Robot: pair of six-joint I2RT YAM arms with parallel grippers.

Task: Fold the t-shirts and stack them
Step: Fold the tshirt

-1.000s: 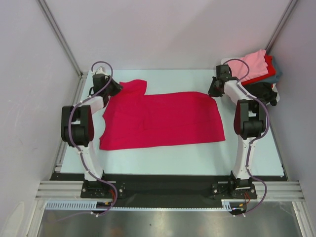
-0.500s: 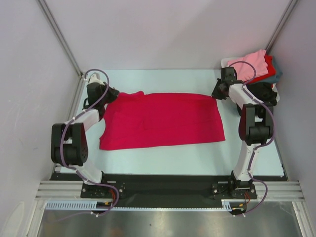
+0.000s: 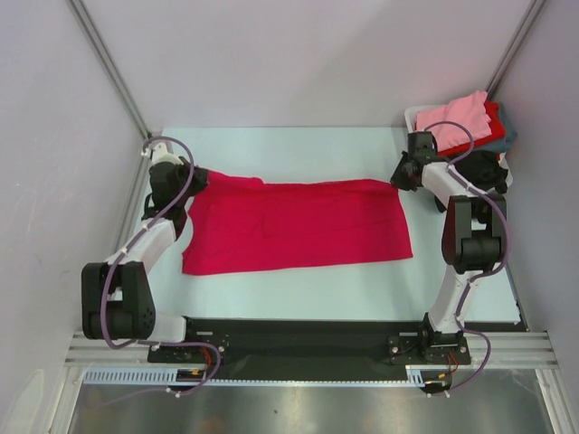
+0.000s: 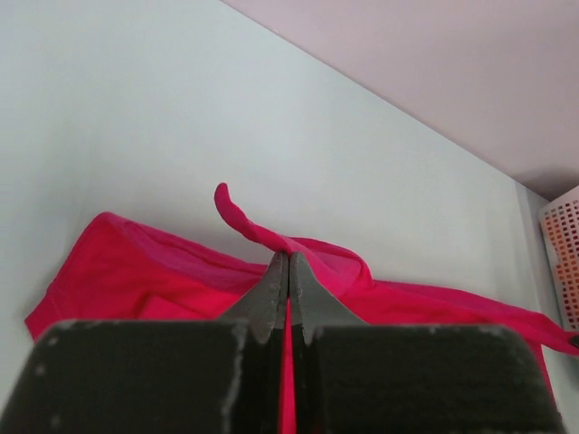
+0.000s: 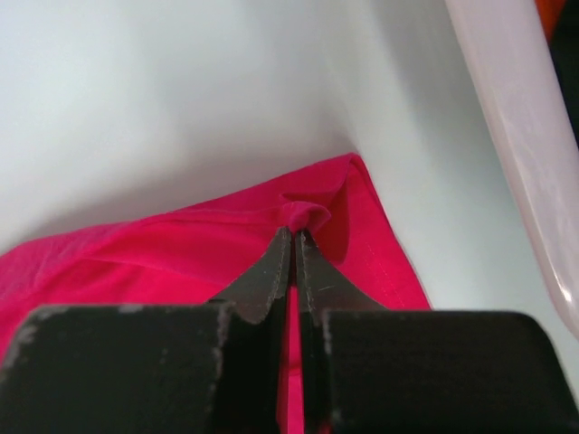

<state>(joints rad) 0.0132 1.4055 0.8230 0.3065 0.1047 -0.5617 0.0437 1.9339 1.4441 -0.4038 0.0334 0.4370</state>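
Note:
The crimson-magenta t-shirt (image 3: 298, 226) lies spread across the middle of the table. My left gripper (image 3: 192, 177) is shut on its far left corner, where a fold of cloth (image 4: 271, 237) is pinched between the jaws. My right gripper (image 3: 398, 179) is shut on its far right corner (image 5: 312, 217). Both grippers hold the far edge stretched between them. Other t-shirts, light pink (image 3: 457, 117), red (image 3: 491, 117), grey-teal (image 3: 507, 136) and black (image 3: 479, 167), are piled at the far right.
The pile sits in a white basket (image 3: 414, 116) at the table's far right corner; its rim shows in the right wrist view (image 5: 516, 145) and its mesh in the left wrist view (image 4: 563, 253). Grey walls close in on the left, back and right.
Both grippers moved outward and toward the near side, pulling the shirt's far edge taut. The raised left sleeve flap has flattened and the far edge now runs straight.

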